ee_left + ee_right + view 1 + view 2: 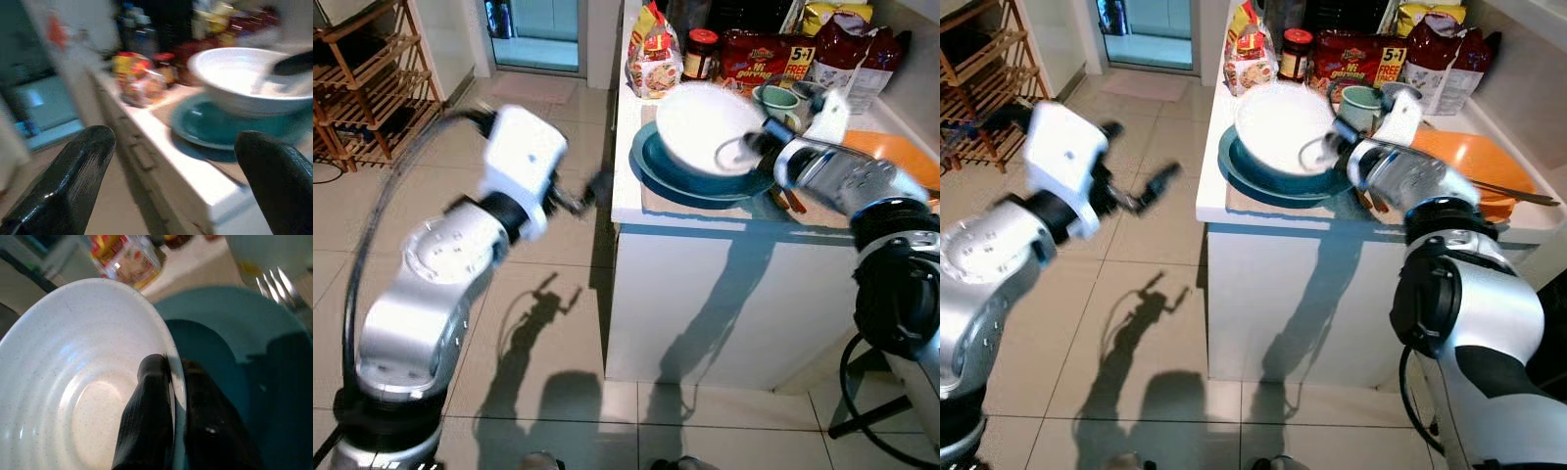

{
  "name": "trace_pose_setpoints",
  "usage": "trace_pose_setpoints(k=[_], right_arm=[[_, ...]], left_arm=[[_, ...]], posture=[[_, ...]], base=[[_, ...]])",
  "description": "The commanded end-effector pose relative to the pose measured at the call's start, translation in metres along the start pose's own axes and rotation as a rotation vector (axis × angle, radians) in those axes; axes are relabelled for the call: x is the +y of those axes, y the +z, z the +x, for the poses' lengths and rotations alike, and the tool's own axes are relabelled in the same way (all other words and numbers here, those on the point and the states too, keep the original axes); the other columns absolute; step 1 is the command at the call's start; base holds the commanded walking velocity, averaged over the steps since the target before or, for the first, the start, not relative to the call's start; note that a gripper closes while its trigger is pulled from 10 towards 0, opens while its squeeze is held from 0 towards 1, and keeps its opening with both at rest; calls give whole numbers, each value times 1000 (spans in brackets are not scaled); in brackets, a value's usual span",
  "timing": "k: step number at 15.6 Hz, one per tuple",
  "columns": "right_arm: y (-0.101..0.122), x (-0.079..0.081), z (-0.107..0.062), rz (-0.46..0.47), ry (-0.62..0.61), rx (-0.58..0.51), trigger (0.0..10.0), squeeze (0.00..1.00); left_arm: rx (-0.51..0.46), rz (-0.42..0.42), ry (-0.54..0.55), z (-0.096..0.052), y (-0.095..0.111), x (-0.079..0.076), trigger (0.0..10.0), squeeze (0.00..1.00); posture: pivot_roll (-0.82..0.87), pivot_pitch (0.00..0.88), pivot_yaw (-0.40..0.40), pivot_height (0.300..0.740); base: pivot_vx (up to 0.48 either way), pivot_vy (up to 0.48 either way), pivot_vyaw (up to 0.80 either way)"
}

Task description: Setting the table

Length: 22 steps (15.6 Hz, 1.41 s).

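White bowl: rim pinched by right claw over teal plate; left claw spread. Next, likely: lift clear.

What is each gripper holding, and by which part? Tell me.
The right gripper holds the white bowl by its rim, jaws pinching one side over the teal plate. The left gripper is open, holding nothing.

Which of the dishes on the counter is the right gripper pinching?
The white bowl, held at its rim by the right gripper; the teal plate beneath it is ungripped.

left gripper motion-blurred, fork cut off
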State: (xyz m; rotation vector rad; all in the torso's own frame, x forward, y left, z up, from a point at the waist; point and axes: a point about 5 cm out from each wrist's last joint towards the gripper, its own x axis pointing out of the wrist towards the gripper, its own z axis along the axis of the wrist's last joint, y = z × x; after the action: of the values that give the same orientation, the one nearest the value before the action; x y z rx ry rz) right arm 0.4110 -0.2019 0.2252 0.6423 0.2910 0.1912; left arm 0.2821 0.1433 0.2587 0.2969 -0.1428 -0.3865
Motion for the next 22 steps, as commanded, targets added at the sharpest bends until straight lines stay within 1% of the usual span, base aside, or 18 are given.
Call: trace_pose_setpoints(k=[1, 2, 3, 4, 5, 6, 7, 8, 9, 10, 11, 12, 13, 15, 17, 19, 21, 22], right_arm=[[26, 5, -11, -32, 84, -101, 0, 0], [31, 11, -19, -101, 163, -124, 0, 0], [29, 19, -32, -198, 258, -142, 0, 0], [18, 29, -53, -329, 369, -148, 0, 0], [9, 33, -64, -395, 422, -148, 0, 0], [-7, 33, -82, -560, 459, -152, 5098, 0], [-19, 31, -94, -689, 462, -194, 10000, 0], [-25, 31, -98, -734, 461, -205, 10000, 0], [-41, 33, -108, -758, 465, -200, 10000, 0], [-54, 36, -113, -739, 464, -175, 10000, 0], [-66, 36, -116, -724, 458, -157, 10000, 0], [-72, 35, -116, -729, 442, -158, 10000, 0], [-82, 33, -118, -730, 418, -160, 10000, 0], [-92, 29, -118, -682, 375, -172, 10000, 0], [-99, 30, -120, -660, 343, -186, 10000, 0], [-101, 31, -120, -639, 330, -194, 10000, 0], [-108, 30, -117, -639, 305, -183, 10000, 0], [-112, 26, -116, -630, 272, -180, 10000, 0]], left_arm=[[-13, 0, 104, -1, 2, 14, 10000, 0], [-4, 1, 148, -4, -1, 21, 10000, 0], [31, 5, 164, -11, -8, 25, 10000, 0], [54, -1, 162, -21, -16, 26, 10000, 0], [55, 6, 148, -25, -19, 26, 10000, 0], [56, 48, 122, -34, -23, 23, 10000, 0], [64, 60, 118, -38, -26, 21, 10000, 0], [68, 55, 115, -39, -28, 21, 10000, 0], [72, 32, 108, -40, -32, 19, 10000, 0], [59, -9, 104, -39, -33, 15, 10000, 0], [59, -25, 101, -37, -35, 10, 10000, 0], [59, -43, 98, -37, -37, 7, 10000, 0], [68, -66, 88, -37, -42, 0, 10000, 0], [87, -82, 71, -38, -47, -8, 10000, 0], [130, -65, 92, -38, -54, -9, 10000, 0], [152, -66, 111, -37, -59, -8, 10000, 0], [158, -39, 113, -33, -61, -8, 10000, 0], [148, -26, 104, -29, -59, -11, 10000, 0]], posture=[[60, 0, -64, 740], [54, 0, -64, 740], [48, 0, -65, 740], [44, 0, -66, 740], [42, 0, -66, 740], [41, 0, -67, 740], [37, 0, -62, 740], [36, 0, -61, 740], [34, 0, -62, 740], [34, 0, -62, 740], [31, 0, -63, 740], [31, 0, -63, 740], [28, 0, -63, 740], [28, 0, -66, 740], [28, 0, -64, 740], [25, 0, -66, 740], [27, 0, -72, 740], [25, 0, -72, 740]], base=[[0, 0, 0], [0, 0, 0], [0, 0, 0], [0, 0, 0], [0, 0, 0], [0, 0, 0], [0, 0, 0], [0, -472, 0], [0, -480, 0], [0, -480, 0], [0, -480, 0], [0, -480, 0], [0, -480, 0], [0, -480, 0], [0, -480, 0], [0, -480, 666], [0, -480, 800], [0, -480, 800]])
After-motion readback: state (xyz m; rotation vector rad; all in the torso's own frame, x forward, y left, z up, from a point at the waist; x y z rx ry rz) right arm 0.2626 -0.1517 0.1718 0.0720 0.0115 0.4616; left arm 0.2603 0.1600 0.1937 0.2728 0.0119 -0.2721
